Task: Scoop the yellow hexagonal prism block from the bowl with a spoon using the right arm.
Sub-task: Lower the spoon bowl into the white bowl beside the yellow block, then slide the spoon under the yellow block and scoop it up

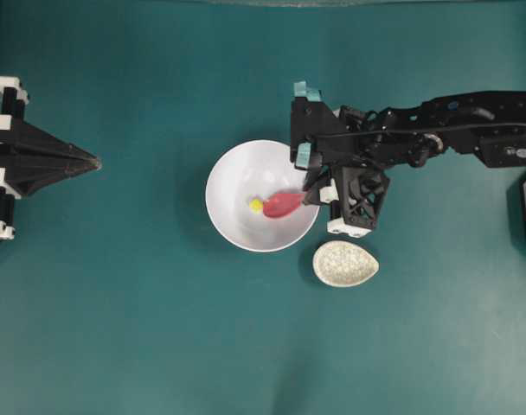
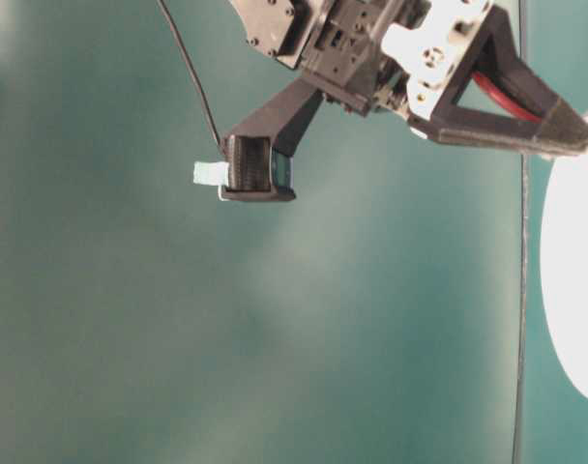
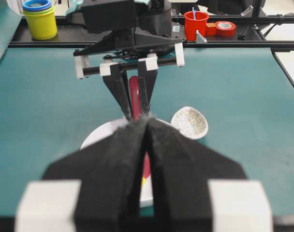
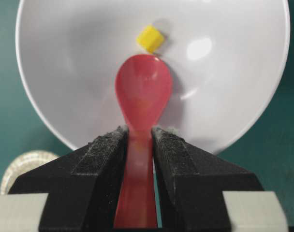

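Inside the bowl (image 4: 65,72), the right claw (image 4: 139,140) grips the spoon (image 4: 143,92), tip just short of the yellow block (image 4: 150,38).

A teal bench (image 1: 159,328) seen from above. A round white bowl (image 1: 237,177) sits near the centre. Inside it, a pink-red spoon (image 1: 283,205) lies with its scoop just beside a tiny yellow block (image 1: 256,206). The right gripper (image 1: 317,195) reaches in from the right, clasping the spoon's handle at the bowl's rim. A speckled egg-shaped rest (image 1: 345,263) lies near the bowl. The left gripper (image 1: 88,161) sits at the left edge, fingers together.
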`<act>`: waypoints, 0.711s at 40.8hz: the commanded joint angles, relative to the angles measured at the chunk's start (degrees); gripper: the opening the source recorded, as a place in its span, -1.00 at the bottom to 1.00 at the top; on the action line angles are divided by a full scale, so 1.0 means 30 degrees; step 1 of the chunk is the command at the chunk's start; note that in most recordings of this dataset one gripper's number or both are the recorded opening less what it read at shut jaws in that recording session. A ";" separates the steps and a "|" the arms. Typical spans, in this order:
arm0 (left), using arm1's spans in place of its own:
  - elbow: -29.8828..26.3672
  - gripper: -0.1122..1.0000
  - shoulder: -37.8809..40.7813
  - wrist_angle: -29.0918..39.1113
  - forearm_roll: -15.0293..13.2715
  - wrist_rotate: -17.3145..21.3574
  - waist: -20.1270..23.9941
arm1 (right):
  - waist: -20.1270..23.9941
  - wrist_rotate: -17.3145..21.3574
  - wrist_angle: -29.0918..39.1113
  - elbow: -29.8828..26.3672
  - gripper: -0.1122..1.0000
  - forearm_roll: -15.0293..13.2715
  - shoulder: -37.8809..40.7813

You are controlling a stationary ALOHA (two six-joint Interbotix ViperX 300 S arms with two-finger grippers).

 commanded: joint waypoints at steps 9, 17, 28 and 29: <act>-0.0381 -0.81 0.0146 -0.0117 0.0059 0.0000 -0.0029 | 0.0117 -0.0059 -0.0557 -0.1055 -0.37 -0.0059 0.0703; -0.0381 -0.81 0.0146 -0.0088 0.0059 0.0000 0.0000 | 0.0322 -0.0059 -0.0908 -0.1406 -0.37 -0.0059 0.1143; -0.0381 -0.81 0.0117 -0.0088 0.0059 0.0000 0.0000 | 0.0322 -0.0059 -0.1846 -0.1436 -0.37 -0.0117 0.1172; -0.0381 -0.81 0.0117 -0.0117 0.0059 0.0000 -0.0029 | 0.0322 -0.0059 -0.1963 -0.1436 -0.37 -0.0117 0.1172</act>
